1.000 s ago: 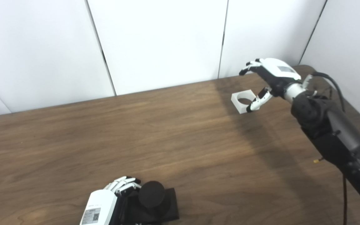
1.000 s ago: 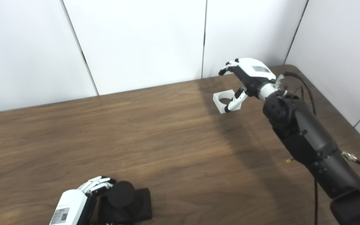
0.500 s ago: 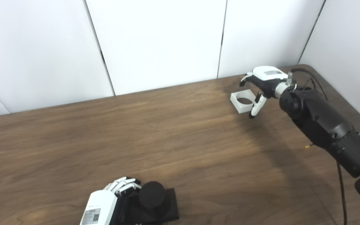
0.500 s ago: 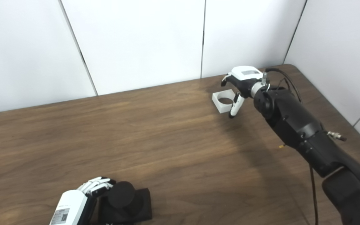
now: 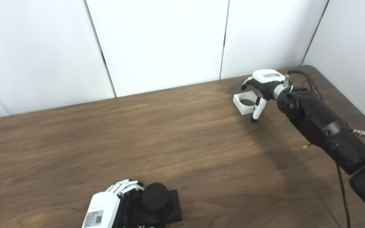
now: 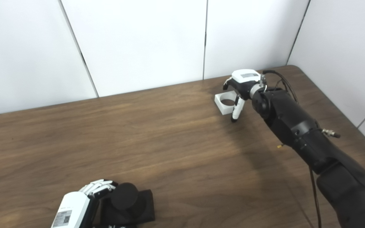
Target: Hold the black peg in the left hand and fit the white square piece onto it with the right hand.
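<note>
Black peg (image 5: 154, 196) on its flat black base (image 5: 173, 209) sits at the near edge of the worktop (image 5: 138, 142), biggest task item. Your left robot hand (image 5: 119, 202) is right against its left side, fingers (image 5: 124, 186) curled toward the peg; whether it truly grips, cannot tell from here. White square piece (image 5: 245, 103) is smaller, lying flat at the far right of the worktop, well apart from the peg, round hole facing up and empty. Your right robot hand (image 5: 258, 91) hovers just over and to the right of the piece, fingers spread and arched, thumb (image 5: 255, 110) hanging down by the piece's near right corner, holding nothing. Key relation: the piece lies just left of and below the right palm, between thumb and fingers, so the close looks like a pinch across its flat sides. Right robot hand is much nearer the piece. No other containers in view.
</note>
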You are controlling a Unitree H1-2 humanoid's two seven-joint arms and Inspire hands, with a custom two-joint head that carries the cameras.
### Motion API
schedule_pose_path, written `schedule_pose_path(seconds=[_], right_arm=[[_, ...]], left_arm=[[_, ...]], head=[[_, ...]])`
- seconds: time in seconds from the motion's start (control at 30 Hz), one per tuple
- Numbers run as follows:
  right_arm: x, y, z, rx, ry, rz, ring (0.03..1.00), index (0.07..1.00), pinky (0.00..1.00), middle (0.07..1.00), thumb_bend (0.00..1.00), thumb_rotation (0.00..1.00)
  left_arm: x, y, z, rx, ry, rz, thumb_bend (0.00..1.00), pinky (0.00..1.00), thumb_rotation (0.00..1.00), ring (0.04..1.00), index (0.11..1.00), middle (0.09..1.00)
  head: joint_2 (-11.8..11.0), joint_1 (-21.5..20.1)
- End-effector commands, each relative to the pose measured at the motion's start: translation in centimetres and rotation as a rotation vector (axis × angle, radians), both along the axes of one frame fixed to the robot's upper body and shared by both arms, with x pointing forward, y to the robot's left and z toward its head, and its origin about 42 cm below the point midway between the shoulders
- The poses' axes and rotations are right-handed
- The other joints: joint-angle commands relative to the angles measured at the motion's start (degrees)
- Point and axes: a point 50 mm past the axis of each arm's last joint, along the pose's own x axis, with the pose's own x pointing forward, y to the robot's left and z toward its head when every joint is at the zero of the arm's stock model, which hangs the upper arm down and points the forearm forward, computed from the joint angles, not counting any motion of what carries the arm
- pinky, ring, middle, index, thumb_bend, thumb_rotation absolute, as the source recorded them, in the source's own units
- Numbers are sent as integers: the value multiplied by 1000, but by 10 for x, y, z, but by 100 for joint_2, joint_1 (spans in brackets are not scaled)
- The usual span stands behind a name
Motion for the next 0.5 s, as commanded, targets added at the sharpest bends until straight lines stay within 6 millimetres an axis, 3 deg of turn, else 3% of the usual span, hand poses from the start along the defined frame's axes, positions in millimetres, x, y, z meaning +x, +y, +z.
schedule_pose_path(seconds=[0.0,0.37,0.47], right_arm=[[10,4,23,-7,-76,28,982,788,956,918,937,195],[10,5,17,-20,-74,48,960,764,926,887,897,209],[8,4,13,-29,-81,59,938,712,911,863,890,182]], left_arm=[[-16,0,-27,51,181,-22,513,713,47,792,489,738],[-17,0,-25,42,183,-20,513,713,47,794,489,739],[-18,0,-24,38,184,-18,513,713,46,793,489,737]], head=[[26,0],[64,22],[90,30]])
